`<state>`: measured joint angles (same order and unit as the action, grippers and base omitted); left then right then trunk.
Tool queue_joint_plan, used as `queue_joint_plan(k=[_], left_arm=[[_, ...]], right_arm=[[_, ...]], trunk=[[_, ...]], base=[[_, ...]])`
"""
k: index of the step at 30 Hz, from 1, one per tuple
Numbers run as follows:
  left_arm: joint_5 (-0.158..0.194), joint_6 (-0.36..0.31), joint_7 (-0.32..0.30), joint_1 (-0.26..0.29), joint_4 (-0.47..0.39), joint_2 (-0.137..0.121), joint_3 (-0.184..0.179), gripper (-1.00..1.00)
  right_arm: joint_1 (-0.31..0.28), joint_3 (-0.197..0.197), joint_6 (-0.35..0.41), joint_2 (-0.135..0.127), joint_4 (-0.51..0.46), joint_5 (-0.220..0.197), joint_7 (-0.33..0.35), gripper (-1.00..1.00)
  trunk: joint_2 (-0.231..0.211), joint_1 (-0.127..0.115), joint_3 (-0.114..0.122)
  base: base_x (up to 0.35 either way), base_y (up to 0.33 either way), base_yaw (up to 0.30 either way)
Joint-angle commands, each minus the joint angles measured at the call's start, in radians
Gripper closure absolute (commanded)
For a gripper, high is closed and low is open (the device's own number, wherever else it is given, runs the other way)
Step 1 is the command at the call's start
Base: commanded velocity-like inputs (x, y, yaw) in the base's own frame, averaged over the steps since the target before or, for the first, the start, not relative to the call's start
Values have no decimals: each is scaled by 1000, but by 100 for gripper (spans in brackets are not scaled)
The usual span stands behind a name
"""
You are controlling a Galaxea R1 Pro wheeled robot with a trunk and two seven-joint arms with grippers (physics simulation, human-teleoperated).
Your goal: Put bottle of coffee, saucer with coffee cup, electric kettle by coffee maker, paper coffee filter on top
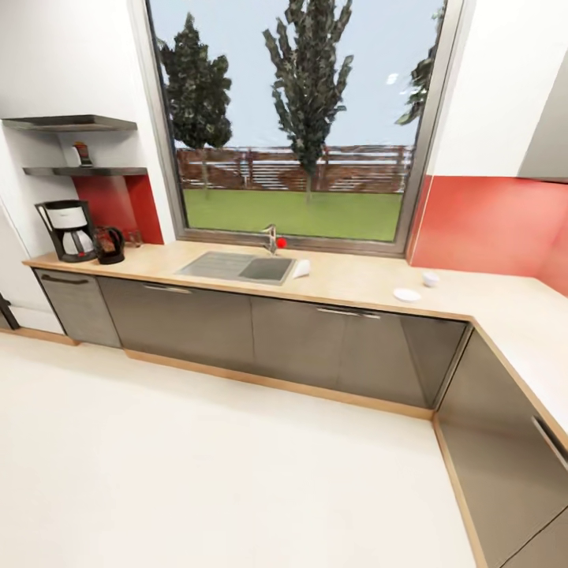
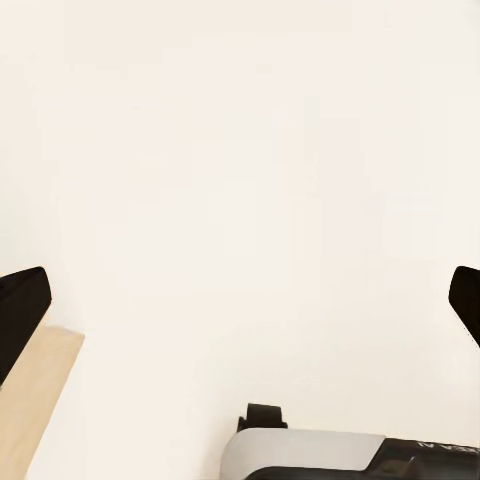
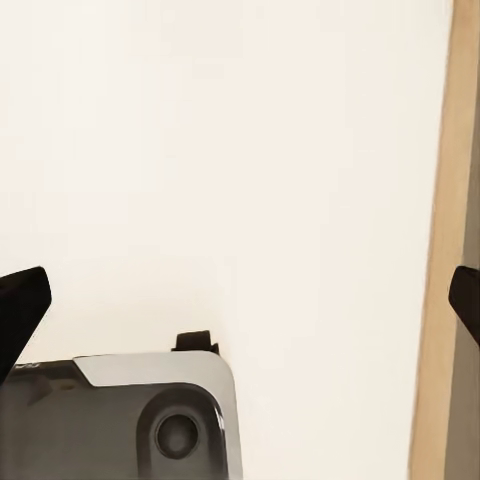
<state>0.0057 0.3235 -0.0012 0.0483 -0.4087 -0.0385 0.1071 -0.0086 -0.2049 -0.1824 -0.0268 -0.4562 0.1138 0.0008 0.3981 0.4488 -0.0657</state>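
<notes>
The coffee maker (image 1: 69, 229) stands at the far left end of the kitchen countertop (image 1: 355, 282), with the electric kettle (image 1: 109, 244) close beside it. Above them, the bottle of coffee (image 1: 82, 153) sits on the kitchen shelf (image 1: 87, 170). The paper coffee filter (image 1: 301, 269) lies by the sink's right edge. Further right the saucer (image 1: 407, 295) rests near the counter's front edge, and the coffee cup (image 1: 430, 278) stands just behind it, apart from it. My left gripper (image 2: 245, 300) and right gripper (image 3: 245, 300) are both open, empty and pointed at the pale floor.
A sink (image 1: 237, 267) with a faucet (image 1: 271, 237) sits under the large window. A thicker upper board (image 1: 71, 123) hangs above the shelf. The counter turns a corner at the right (image 1: 521, 331). Open floor (image 1: 221, 465) lies before the cabinets. My base (image 3: 130, 420) shows below the grippers.
</notes>
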Motion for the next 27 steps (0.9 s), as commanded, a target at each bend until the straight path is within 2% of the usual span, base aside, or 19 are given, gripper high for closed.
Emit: queue_joint_plan(k=[1,27], left_arm=[[0,3,0,1,1,0,1,-100],[0,3,0,1,1,0,2,-100]], right_arm=[[-1,-5,-3,1,1,10,0,-100],[-1,-6,-3,1,1,10,-2,-100]], trunk=[[2,1,-2],[2,1,-2]], base=[[338,0,0],[338,0,0]])
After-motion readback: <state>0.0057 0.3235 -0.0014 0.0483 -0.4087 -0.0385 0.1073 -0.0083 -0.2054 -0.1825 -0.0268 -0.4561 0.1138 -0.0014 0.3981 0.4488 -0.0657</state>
